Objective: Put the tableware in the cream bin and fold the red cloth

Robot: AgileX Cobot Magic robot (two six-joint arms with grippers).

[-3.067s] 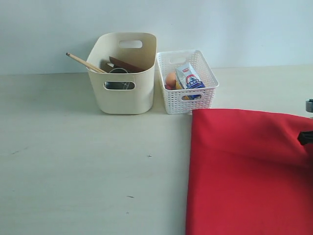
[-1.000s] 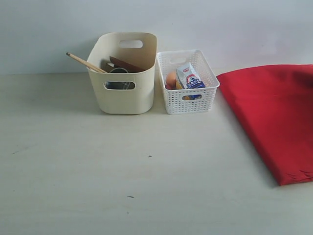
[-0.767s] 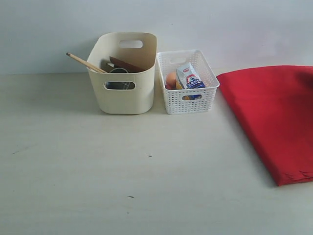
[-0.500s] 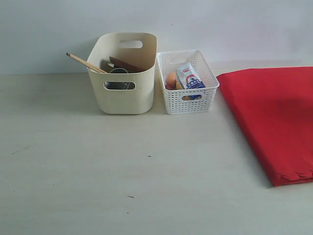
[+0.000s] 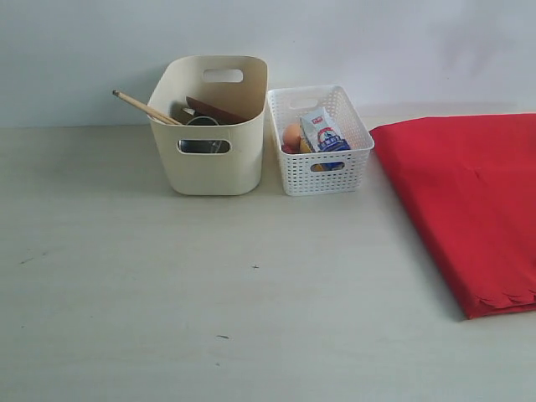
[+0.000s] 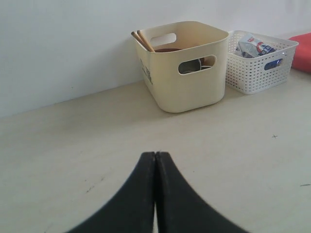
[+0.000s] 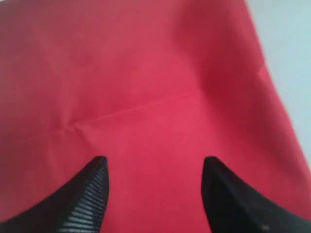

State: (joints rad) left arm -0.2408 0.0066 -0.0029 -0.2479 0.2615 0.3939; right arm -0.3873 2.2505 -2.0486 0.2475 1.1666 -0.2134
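Whereas a few seconds back the red cloth (image 5: 469,201) lay spread toward 5 o'clock of the exterior view with a dark claw part at its right edge, it now lies folded at 3 o'clock. It is a slanted slab on the bench (image 5: 126,276), with its scalloped edge at the near corner and no arm over it. Both containers stand just as they did.

By count there is one cloth and there are two containers. The cream bin (image 5: 213,172) sits at 11 o'clock, and the white lattice basket (image 5: 322,172) stands just beside it at 12 to 1 o'clock.

The bin holds two chopsticks (image 6: 142,40) leaning out over its rim, one brown plate (image 5: 213,110) showing as an edge, and one steel cup (image 5: 203,146) glimpsed through the handle cut-out. Other tableware cannot be made out. The basket shows one egg (image 5: 292,136) and one small carton (image 5: 323,131).

There are two claws, neither seen from outside. The left claw (image 6: 155,160) has its fingers pressed together on nothing, above bare bench. The right claw (image 7: 155,162) stands spread apart over the cloth, with nothing between its fingers.
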